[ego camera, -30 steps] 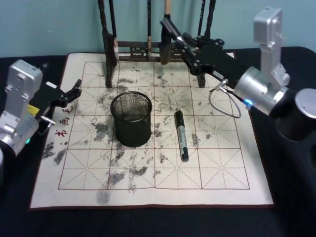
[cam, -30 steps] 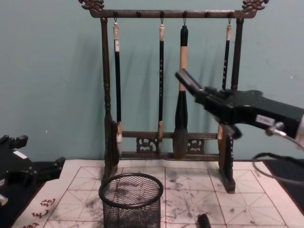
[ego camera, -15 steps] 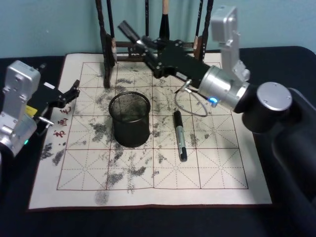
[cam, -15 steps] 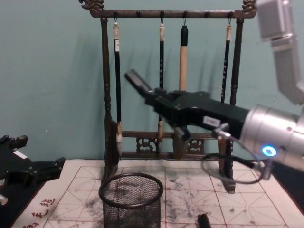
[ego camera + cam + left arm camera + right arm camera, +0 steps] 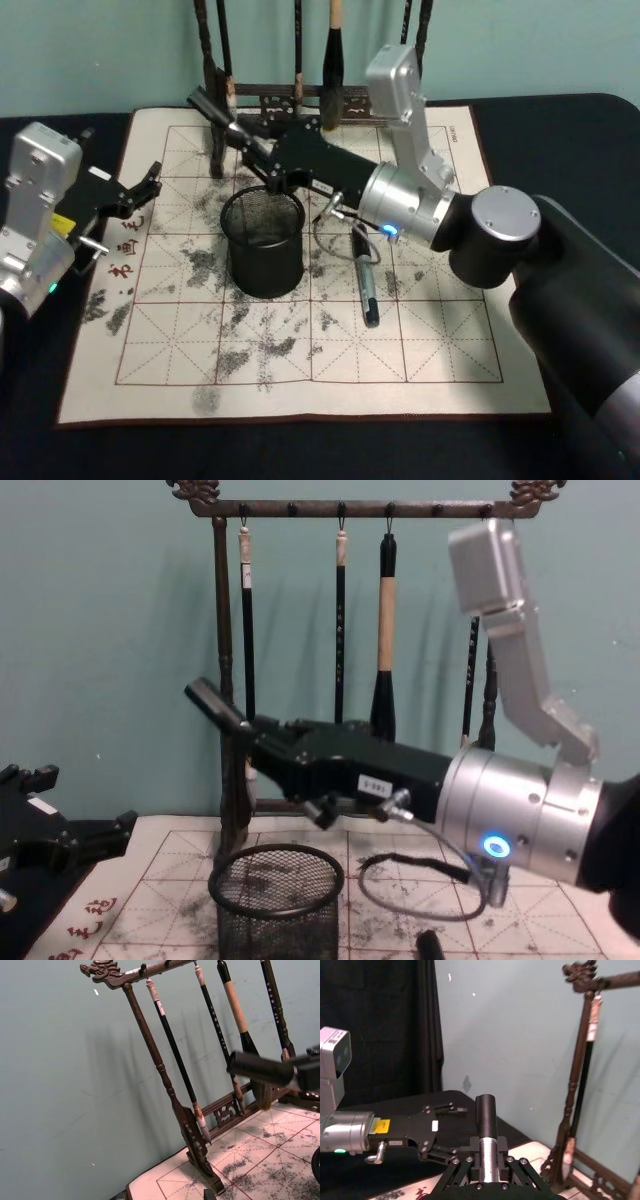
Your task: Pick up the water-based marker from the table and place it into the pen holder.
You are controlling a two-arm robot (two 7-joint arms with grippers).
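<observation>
Black wire mesh for the pen holder point(image 5: 265, 243), a white mat point(image 5: 430, 340) gridded in red and blotched with grey ink — red characters along its left edge — on the black table point(image 5: 560, 130), a black-capped, silver-barrelled marker point(image 5: 486, 1137), a dark brown brush rack point(image 5: 222, 630), a teal wall point(image 5: 100, 630).

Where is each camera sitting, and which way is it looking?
Head: up high, looking down on the mat; the right tool holds a marker by the cup, and the left tool sits open at the left.
Chest: lower, looking across at the brush rack; the right tool is large in the middle.
Left wrist: faces the brush rack and the wall.
Right wrist: looks along its own tool and marker toward the left tool.
Shared: head and chest both see the cup; every view catches the held marker.
</observation>
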